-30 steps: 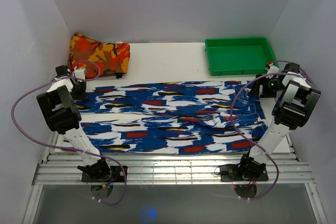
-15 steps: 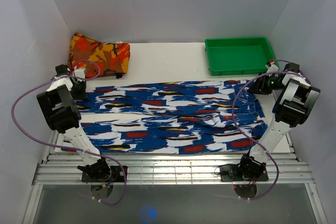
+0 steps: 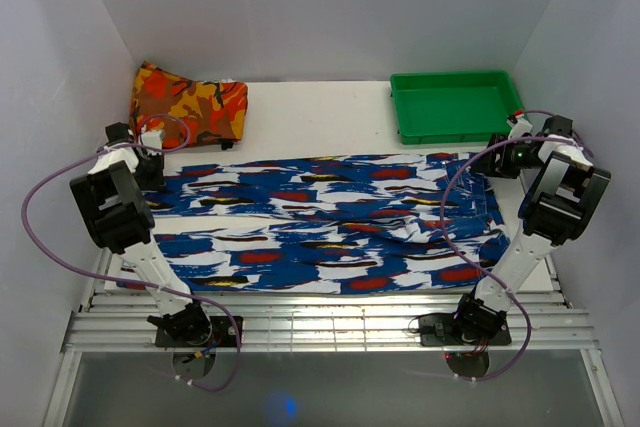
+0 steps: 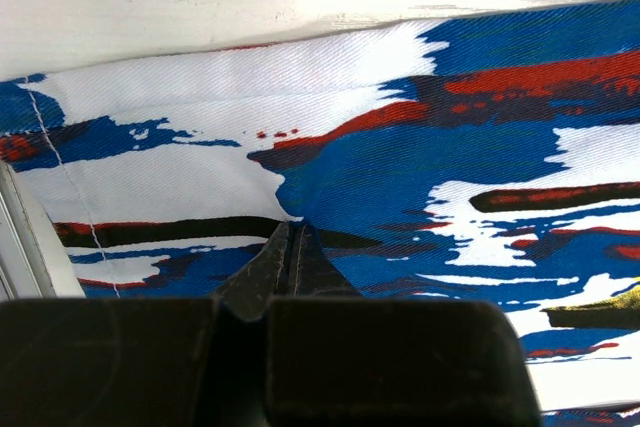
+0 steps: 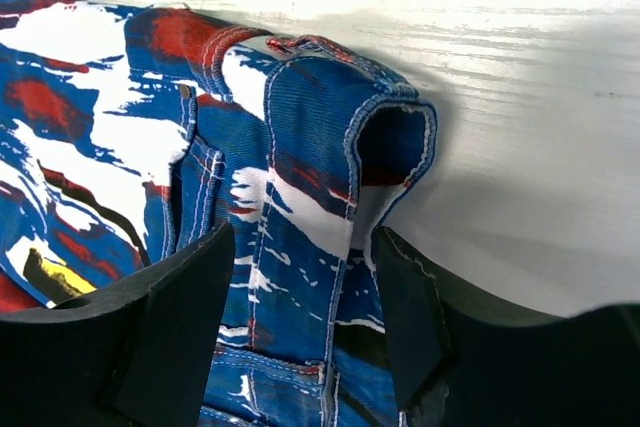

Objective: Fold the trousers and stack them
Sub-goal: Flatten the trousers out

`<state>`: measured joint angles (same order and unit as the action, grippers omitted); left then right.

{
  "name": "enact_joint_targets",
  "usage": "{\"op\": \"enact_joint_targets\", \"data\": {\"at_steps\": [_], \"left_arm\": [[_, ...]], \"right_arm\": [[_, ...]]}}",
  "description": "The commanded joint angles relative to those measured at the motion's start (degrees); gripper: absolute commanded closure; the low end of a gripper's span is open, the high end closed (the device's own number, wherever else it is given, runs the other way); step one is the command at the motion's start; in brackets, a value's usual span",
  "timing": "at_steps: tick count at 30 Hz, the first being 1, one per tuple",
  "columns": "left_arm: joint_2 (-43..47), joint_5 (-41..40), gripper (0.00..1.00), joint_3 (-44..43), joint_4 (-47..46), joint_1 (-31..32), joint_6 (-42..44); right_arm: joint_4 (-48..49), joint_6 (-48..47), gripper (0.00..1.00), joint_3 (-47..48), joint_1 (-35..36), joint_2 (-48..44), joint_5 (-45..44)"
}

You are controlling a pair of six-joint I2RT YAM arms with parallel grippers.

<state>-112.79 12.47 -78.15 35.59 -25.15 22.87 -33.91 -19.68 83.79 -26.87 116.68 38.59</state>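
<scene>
Trousers [image 3: 330,222] lie spread flat on white table [image 3: 320,117], mid-table, between the two arms. Long axis runs left-right across the top view, parallel to the near edge. Waist end points right, toward the right arm; leg ends point left, toward the left arm. The two legs lie side by side, one farther, one nearer, with a thin split between them showing at the left end. Some wrinkles right of centre, near the crotch. Near leg reaches the table's near edge by the rail.

Left gripper [image 4: 290,237] sits low at the far-left corner of the trousers, on the end of the far leg. Fingers are pressed together with no gap, tips touching the cloth; cannot tell whether any fabric is caught between them. A white stitch line runs down the cloth just to its left in the wrist view.

Right gripper [image 5: 300,247] is at the far-right corner, at the waistband. Fingers [image 5: 180,327] are spread apart, one on each side of a raised fold of waistband with seams showing, not clamped on it. The fold stands up off the table, with white table beyond it.

Folded orange cloth [image 3: 190,105] sits in the far-left corner, apart from the trousers. Green tray [image 3: 455,105] is far right, near the waist end, with a strip of table between
</scene>
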Motion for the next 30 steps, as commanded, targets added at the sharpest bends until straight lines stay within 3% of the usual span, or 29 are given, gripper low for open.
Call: {"op": "enact_joint_targets", "data": {"at_steps": [1, 13, 14, 17, 24, 30], "left_arm": [[-1.90, -0.96, 1.00, 0.19, 2.55, -0.25, 0.42], [-2.17, -0.78, 1.00, 0.10, 2.55, -0.25, 0.33], [-2.26, -0.78, 1.00, 0.10, 2.64, -0.25, 0.42], [-2.43, -0.87, 1.00, 0.28, 2.55, -0.25, 0.50], [-2.17, -0.96, 1.00, 0.28, 2.73, -0.17, 0.77], [-2.61, -0.69, 1.00, 0.19, 2.55, -0.25, 0.51]], "right_arm": [[0.25, -0.62, 0.35, -1.25, 0.33, -3.92, -1.41], [2.25, -1.24, 0.32, -6.35, 0.33, -6.55, -3.25], [2.97, -0.80, 0.30, -6.97, 0.33, -7.86, -3.60], [4.55, -0.27, 0.07, -7.94, 0.33, -9.36, -5.01], [2.80, 0.17, 0.15, -7.85, 0.42, -10.07, -1.41], [3.51, 1.66, 0.13, -8.29, 0.42, -12.18, -2.03]]}}
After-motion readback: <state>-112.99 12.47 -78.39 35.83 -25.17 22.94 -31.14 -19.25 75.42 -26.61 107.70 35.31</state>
